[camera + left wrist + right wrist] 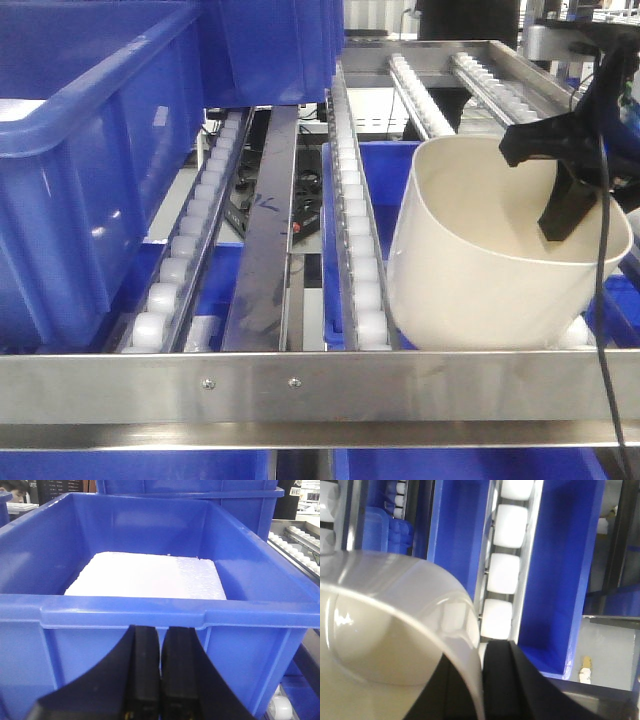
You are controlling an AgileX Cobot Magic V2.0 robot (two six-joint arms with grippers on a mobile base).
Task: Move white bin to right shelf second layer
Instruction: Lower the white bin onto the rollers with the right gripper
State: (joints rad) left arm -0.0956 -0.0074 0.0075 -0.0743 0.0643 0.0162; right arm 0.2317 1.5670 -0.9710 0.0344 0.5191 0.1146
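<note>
**Right arm gripping, left arm idling**

The right gripper (572,205) is reaching in from the upper right, its black fingers (505,680) clamping the wall of the bin (480,270), one inside and one outside. The left gripper (160,670) is hanging level, its two fingers (145,665) pressing together with nothing between them.

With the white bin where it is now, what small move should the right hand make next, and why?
Probably lower it a little, then let go. The white bin sits tilted over the roller rails behind the front bar, with the right hand clamped on its rim.
</note>
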